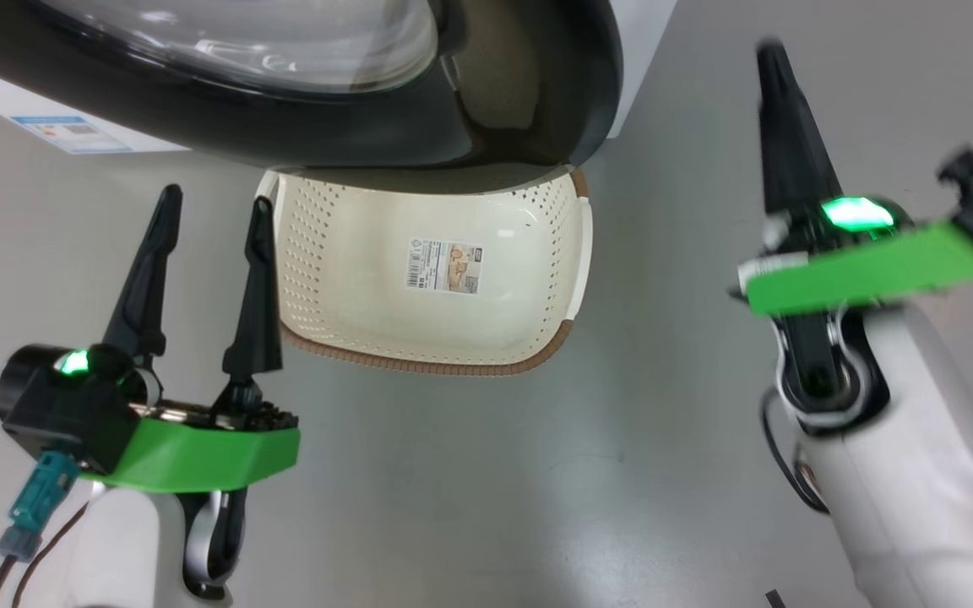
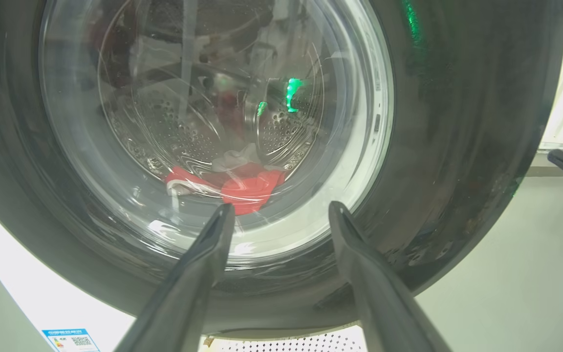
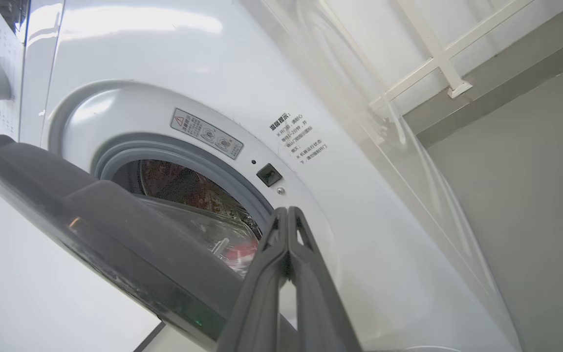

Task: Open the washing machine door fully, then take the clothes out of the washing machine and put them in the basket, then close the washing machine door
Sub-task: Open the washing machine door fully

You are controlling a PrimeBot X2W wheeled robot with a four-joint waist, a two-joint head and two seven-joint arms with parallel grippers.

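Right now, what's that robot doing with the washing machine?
It's starting to open its door fully. The washing machine door is only partly open, and the red clothes are inside the drum. The basket sits empty on the floor below. Its right fingers are pressed together, holding nothing; its left fingers are spread open.

1. The washing machine door (image 1: 301,127), a glossy black ring around bulging clear glass, stands partly open, swung out from the front.
2. The washing machine (image 3: 164,63) is a white front-loader with a grey rubber ring.
3. The clothes (image 2: 245,188), red with white trim plus a whitish piece, lie low in the steel drum (image 2: 184,142).
4. The basket (image 1: 351,295), cream, perforated and brown-rimmed, sits on the floor (image 1: 453,490), its far edge under the door.
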